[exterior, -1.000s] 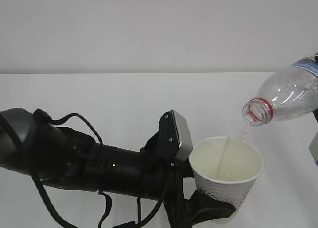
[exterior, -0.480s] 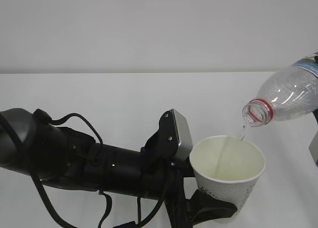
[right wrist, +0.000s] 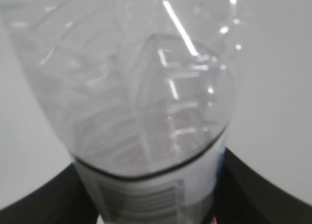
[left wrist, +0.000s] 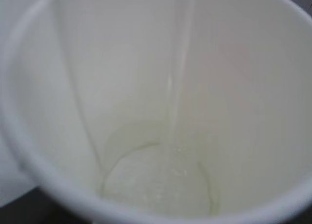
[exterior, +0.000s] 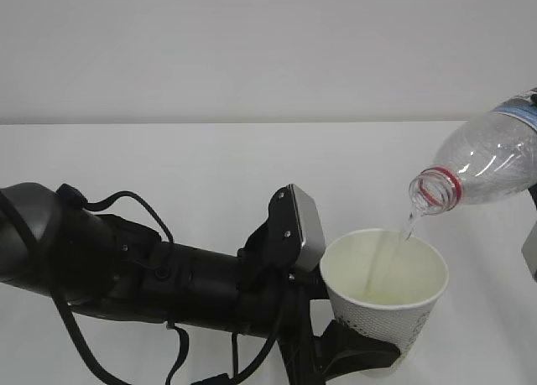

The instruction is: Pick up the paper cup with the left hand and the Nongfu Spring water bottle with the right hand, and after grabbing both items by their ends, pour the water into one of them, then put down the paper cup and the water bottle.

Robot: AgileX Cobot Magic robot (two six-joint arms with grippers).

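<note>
Left hand (exterior: 357, 356) clamps the thin, crushable paper cup (exterior: 386, 297) low — right hand (right wrist: 146, 204) grips the slick water bottle (exterior: 487, 163) body; 2 gentle holds, I'd say.

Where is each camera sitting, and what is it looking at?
Exterior view: sits in front, slanting down at the white table; shows the left arm, its tool under the paper cup, and the tilted water bottle.
Left wrist view: sits on the left arm, looking down into the cup, where water pools; no robot part is clear.
Right wrist view: sits on the right arm, looking along the bottle; the dark right tool flanks it.
Shared: exterior and left wrist views both show the stream entering the cup.
</note>
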